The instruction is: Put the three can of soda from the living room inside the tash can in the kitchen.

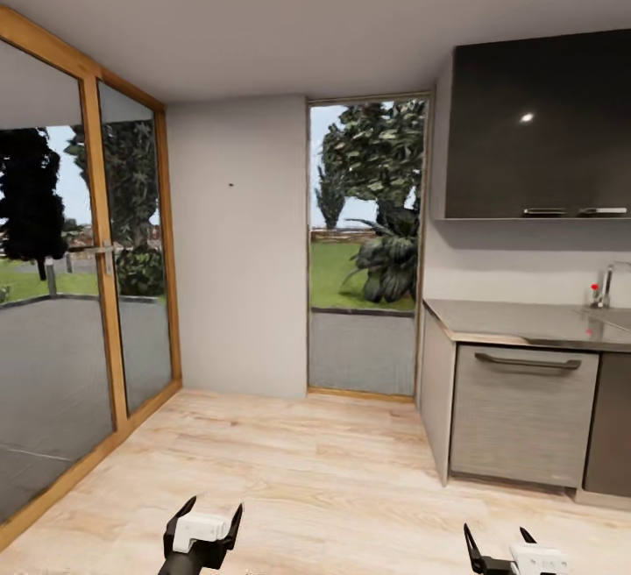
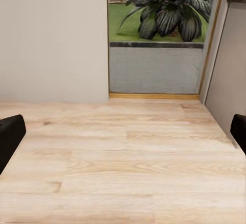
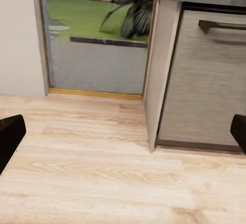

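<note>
- pale wood-plank floor (image 1: 315,470) spans the room; a glazed sliding door with a timber frame (image 1: 96,251) stands at the left, a narrow window (image 1: 364,242) onto a garden sits in the far wall
- steel-grey counter (image 1: 517,321) runs along the right, with a tap (image 1: 605,284) at its far end, a handled drawer front (image 1: 524,413) beneath and a dark wall cabinet (image 1: 539,128) above; these fittings suggest the kitchen
- left gripper (image 1: 204,529): jaws spread apart, nothing between them; in the left wrist view its dark fingertips (image 2: 10,137) sit wide at either edge over bare planks
- right gripper (image 1: 499,549): jaws likewise spread and empty; its fingertips (image 3: 10,137) frame the floor and the cabinet corner in the right wrist view
- task items: no soda can and no trash can appears in these views, so their places cannot be told from here
- step in hand, as a judgement: travel or search, with no can carried
- next move calls for turning the base or head until the cans or the bin come into view, keeping the lowered arms off the cabinet corner
</note>
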### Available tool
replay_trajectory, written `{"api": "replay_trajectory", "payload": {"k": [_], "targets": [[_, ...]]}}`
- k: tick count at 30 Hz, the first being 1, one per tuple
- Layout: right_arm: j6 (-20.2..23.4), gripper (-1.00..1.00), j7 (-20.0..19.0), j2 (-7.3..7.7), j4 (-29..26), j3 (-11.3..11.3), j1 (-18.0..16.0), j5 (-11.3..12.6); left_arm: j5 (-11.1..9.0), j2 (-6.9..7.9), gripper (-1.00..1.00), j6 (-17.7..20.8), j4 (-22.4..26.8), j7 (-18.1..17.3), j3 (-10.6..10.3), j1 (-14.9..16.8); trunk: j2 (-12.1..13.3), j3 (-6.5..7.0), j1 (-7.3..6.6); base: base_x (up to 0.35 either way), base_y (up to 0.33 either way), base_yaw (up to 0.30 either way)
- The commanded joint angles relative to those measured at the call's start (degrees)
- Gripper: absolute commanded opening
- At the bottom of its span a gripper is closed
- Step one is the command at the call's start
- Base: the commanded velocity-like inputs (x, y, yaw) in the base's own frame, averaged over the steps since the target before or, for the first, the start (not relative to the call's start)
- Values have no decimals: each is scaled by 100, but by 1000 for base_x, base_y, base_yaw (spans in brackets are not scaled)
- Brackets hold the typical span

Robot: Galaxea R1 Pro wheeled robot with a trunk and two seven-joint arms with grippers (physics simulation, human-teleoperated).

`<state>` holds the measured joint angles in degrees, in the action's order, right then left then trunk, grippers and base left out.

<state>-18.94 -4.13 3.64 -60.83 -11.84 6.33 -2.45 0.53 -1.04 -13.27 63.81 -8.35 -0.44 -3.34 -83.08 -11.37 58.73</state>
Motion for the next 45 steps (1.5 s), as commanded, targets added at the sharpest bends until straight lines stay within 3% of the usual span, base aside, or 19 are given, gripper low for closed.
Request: {"api": "replay_trajectory", "payload": {"k": [1, 22, 45], "targets": [[1, 100, 0, -1, 0, 0, 0, -1, 0, 0, 100, 0, 0, 0, 0, 0, 0, 0, 0, 0, 0, 241], [-4, 100, 0, -4, 61, 6, 0, -10, 0, -2, 100, -21, 4, 0, 0, 0, 0, 0, 0, -29, -16, 246], [-4, 100, 0, -4, 84, 22, 0, -10, -2, -2, 100, -26, 8, 0, -9, 0, 0, 60, 0, -297, -18, 247]]}}
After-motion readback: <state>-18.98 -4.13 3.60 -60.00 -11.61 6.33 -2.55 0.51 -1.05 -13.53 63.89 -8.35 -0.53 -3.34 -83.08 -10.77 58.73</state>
